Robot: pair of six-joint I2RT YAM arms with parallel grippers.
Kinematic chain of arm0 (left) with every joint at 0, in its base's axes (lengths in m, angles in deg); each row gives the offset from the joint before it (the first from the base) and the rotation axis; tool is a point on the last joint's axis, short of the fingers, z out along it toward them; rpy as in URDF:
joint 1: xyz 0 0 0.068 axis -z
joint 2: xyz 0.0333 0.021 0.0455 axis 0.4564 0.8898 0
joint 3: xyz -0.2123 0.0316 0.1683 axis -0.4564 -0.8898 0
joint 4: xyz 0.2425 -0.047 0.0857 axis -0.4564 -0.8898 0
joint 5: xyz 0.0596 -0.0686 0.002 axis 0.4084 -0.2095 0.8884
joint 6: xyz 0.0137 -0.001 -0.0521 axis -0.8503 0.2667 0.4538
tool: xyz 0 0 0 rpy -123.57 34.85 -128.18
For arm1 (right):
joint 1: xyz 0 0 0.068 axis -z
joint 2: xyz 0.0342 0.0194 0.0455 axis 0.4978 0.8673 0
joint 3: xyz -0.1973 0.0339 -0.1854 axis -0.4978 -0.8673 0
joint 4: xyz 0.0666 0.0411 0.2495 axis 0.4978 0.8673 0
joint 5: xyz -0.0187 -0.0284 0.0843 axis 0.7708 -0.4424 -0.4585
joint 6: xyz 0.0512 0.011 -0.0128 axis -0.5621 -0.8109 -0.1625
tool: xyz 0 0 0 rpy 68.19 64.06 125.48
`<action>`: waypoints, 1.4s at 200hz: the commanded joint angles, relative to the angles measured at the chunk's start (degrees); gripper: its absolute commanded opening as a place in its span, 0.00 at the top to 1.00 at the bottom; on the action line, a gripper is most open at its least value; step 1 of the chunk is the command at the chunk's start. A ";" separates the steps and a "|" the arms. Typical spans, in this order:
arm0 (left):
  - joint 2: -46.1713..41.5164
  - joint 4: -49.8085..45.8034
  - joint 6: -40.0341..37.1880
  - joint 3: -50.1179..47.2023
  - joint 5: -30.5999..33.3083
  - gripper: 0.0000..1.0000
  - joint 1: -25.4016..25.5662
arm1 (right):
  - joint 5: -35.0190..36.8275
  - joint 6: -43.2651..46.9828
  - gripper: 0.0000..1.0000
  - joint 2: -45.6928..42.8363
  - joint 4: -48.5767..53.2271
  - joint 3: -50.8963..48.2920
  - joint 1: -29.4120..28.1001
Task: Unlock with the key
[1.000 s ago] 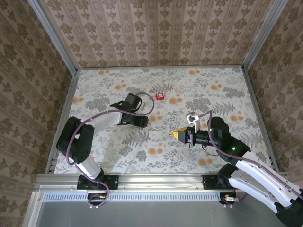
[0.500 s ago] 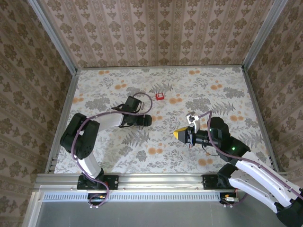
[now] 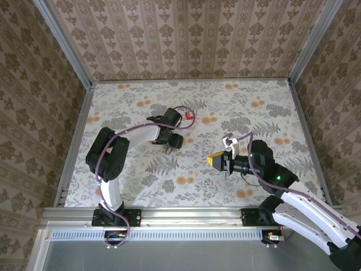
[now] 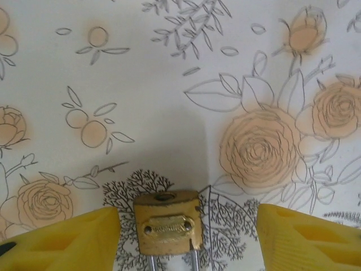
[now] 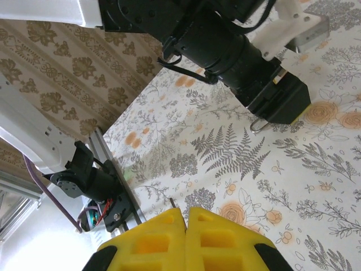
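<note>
Counter (image 3: pixel 141 186): flower-and-fern printed cloth, walled on three sides by patterned panels.
Left arm: reaches in from the near left corner to the middle of the counter.
Left claw (image 3: pixel 172 140): low over the cloth. From its wrist camera, left claw (image 4: pixel 187 220) stands partly open, one yellow finger (image 4: pixel 67 240) on each side of the lock.
Padlock (image 4: pixel 167 227): small brass body between those fingers, apparently lying on the cloth. The keyhole end is in view at the top of the lock and the two shackle legs run off the bottom of the picture.
Fit: the lock sits just beside the finger on the left of the wrist picture, with a narrow gap showing. It is well apart from the other finger, so nothing is pinched.
Shackle (image 5: pixel 259 124): from the right wrist view, a wire loop pokes out under the left claw's black housing, close to the cloth.
Right claw (image 3: pixel 215 160): held off the counter, right of centre, pointing toward the left claw.
Right claw grip (image 5: pixel 186 217): yellow fingers pressed tight together. A thin dark tip shows at the seam; cannot tell what it is.
Small red object (image 3: pixel 190 115): on the cloth just beyond the left claw, apart from it; too small to identify.
</note>
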 commanded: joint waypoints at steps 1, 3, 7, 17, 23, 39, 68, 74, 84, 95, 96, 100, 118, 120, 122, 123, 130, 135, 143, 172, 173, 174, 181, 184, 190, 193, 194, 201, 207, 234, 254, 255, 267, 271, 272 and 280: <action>2.49 -11.49 -3.98 4.16 3.18 0.35 0.53 | 0.21 0.59 1.00 -1.51 0.61 -0.63 -0.36; 2.75 -12.02 -4.08 4.54 3.22 0.35 0.52 | 0.21 0.63 1.00 -1.58 0.65 -0.70 -0.36; 3.28 -13.04 -4.26 5.31 3.41 0.35 0.56 | 0.11 0.57 1.00 -1.69 0.66 -0.79 -0.36; 4.51 -15.62 -4.93 7.22 4.10 0.36 0.76 | -0.02 0.53 1.00 -2.01 0.58 -0.95 -0.36; 5.28 -17.17 -5.22 8.47 4.66 0.37 0.91 | 0.01 0.47 1.00 -2.20 0.43 -1.05 -0.36; 7.43 -20.89 -5.46 11.80 6.33 0.41 1.05 | -0.13 0.36 1.00 -2.64 0.23 -1.24 -0.36; 11.05 -24.41 -5.20 17.08 4.64 0.43 0.60 | -0.28 0.39 1.00 -3.25 -0.20 -1.50 -0.36; 11.89 -24.97 -5.15 18.09 3.56 0.44 0.29 | -0.32 0.30 1.00 -3.34 -0.20 -1.51 -0.36; 12.73 -25.37 -4.89 19.05 2.91 0.46 0.19 | -0.48 0.36 1.00 -3.56 -0.16 -1.51 -0.36; 13.21 -25.54 -4.64 19.46 2.30 0.47 0.03 | -0.51 0.27 1.00 -3.97 -0.17 -1.59 -0.36; 13.27 -25.54 -4.61 19.47 2.28 0.47 0.02 | -0.50 0.29 1.00 -3.94 -0.19 -1.55 -0.36; 13.37 -25.55 -4.52 19.42 1.96 0.48 -0.05 | -0.54 0.31 1.00 -3.99 -0.19 -1.68 -0.36; 13.37 -25.46 -4.07 18.80 0.59 0.52 -0.35 | -0.59 0.23 1.00 -4.56 -0.20 -1.86 -0.31; 13.34 -25.46 -4.06 18.70 0.59 0.52 -0.34 | -0.59 0.23 1.00 -4.56 -0.21 -1.93 -0.32; 13.26 -25.53 -3.99 18.56 0.59 0.52 -0.40 | -0.59 0.23 1.00 -4.60 -0.21 -1.95 -0.35; 13.25 -25.54 -3.93 18.50 0.55 0.53 -0.41 | -0.59 0.23 1.00 -4.66 -0.25 -1.95 -0.35; 12.92 -25.59 -3.73 18.07 0.67 0.53 -0.43 | -0.59 0.15 1.00 -4.75 -0.29 -2.00 -0.36; 12.52 -25.42 -3.65 17.55 0.68 0.53 -0.42 | -0.59 0.13 1.00 -4.84 -0.30 -2.03 -0.36; 11.92 -25.00 -3.62 16.72 0.68 0.53 -0.51 | -0.68 0.14 1.00 -4.86 -0.35 -2.07 -0.36; 10.43 -23.16 -4.72 14.53 0.49 0.54 -0.95 | -0.70 0.06 1.00 -5.04 -0.59 -2.29 -0.36; 10.39 -23.12 -4.74 14.50 0.50 0.54 -0.99 | -0.69 0.10 1.00 -5.01 -0.62 -2.25 -0.36; 10.41 -23.06 -4.84 14.49 0.50 0.54 -1.02 | -0.68 0.08 1.00 -5.03 -0.64 -2.28 -0.36; 10.32 -22.92 -5.38 14.28 0.94 0.56 -1.25 | -0.67 0.05 1.00 -4.98 -0.57 -2.18 -0.36; 10.25 -22.72 -5.56 14.11 1.13 0.58 -1.36 | -0.67 0.02 1.00 -5.00 -0.52 -2.21 -0.36; 10.00 -22.42 -5.98 13.80 1.32 0.61 -1.67 | -0.73 0.13 1.00 -5.04 -0.47 -2.17 -0.36; 9.81 -22.23 -6.25 13.66 1.19 0.61 -1.84 | -0.69 0.06 1.00 -5.03 -0.33 -2.06 -0.36; 9.81 -22.17 -6.34 13.59 1.11 0.62 -1.92 | -0.68 0.06 1.00 -5.05 -0.31 -2.09 -0.36; 9.52 -21.84 -6.87 13.14 0.68 0.62 -2.42 | -0.69 0.03 1.00 -4.99 -0.21 -2.02 -0.36; 9.21 -21.57 -7.22 12.78 0.24 0.63 -2.87 | -0.69 0.05 1.00 -5.01 -0.14 -2.04 -0.36; 8.58 -20.82 -8.82 12.10 -1.31 0.61 -4.02 | -0.63 0.05 1.00 -4.58 0.04 -1.69 -0.36; 8.61 -20.98 -9.91 12.62 -1.51 0.58 -4.24 | -0.57 0.05 1.00 -4.17 -0.03 -1.55 -0.36; 8.64 -20.94 -10.01 12.67 -1.56 0.57 -4.26 | -0.53 0.05 1.00 -4.09 0.01 -1.53 -0.36; 8.96 -21.06 -10.89 13.27 -1.99 0.55 -4.29 | -0.48 0.05 1.00 -3.88 -0.02 -1.51 -0.36; 9.14 -21.27 -11.07 13.53 -2.13 0.55 -4.27 | -0.42 0.05 1.00 -3.91 -0.03 -1.47 -0.34; 9.17 -21.30 -11.12 13.56 -2.13 0.54 -4.24 | -0.41 0.05 1.00 -3.87 -0.03 -1.40 -0.35; 9.62 -21.58 -11.50 14.07 -1.97 0.54 -4.29 | -0.41 0.05 1.00 -3.74 0.13 -1.42 -0.36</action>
